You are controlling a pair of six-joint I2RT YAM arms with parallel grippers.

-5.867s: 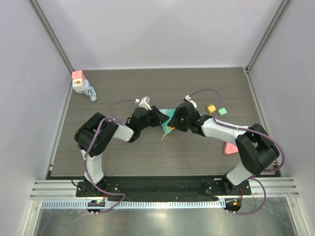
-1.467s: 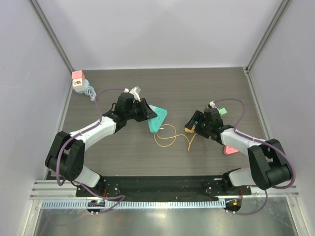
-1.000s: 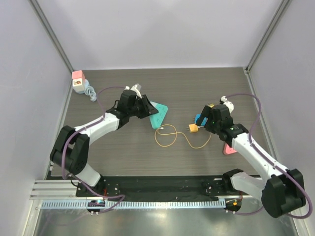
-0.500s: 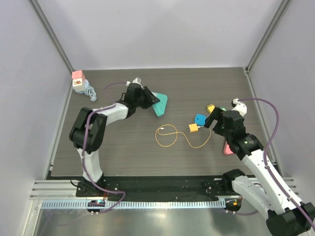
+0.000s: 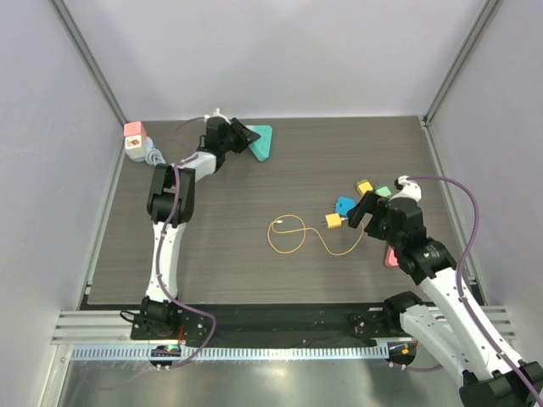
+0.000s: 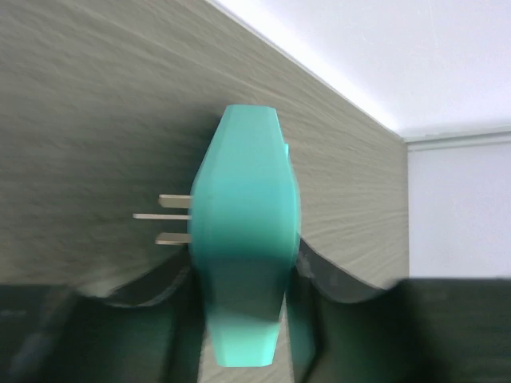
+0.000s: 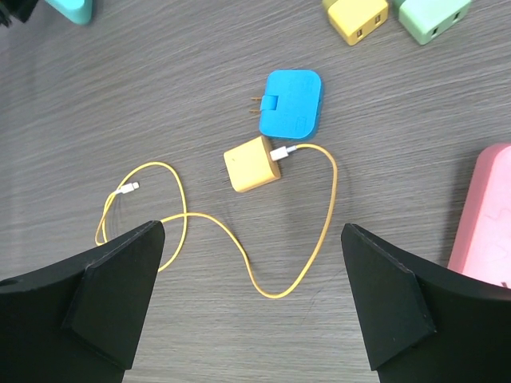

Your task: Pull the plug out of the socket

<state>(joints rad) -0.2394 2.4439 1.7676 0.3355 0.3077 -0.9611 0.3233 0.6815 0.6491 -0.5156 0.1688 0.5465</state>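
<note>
One teal plug (image 6: 243, 239) sits clamped in the left end effector (image 6: 239, 307), right end effector (image 7: 251, 275) gaping wide.

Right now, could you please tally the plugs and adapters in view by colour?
Teal: 1, the teal adapter
Blue: 1, the blue plug
Yellow: 2, the yellow charger with its cable, and the yellow adapter
Green: 1, the green adapter
Pink: 2, the pink block and the pink-topped block
Total: 7
</note>
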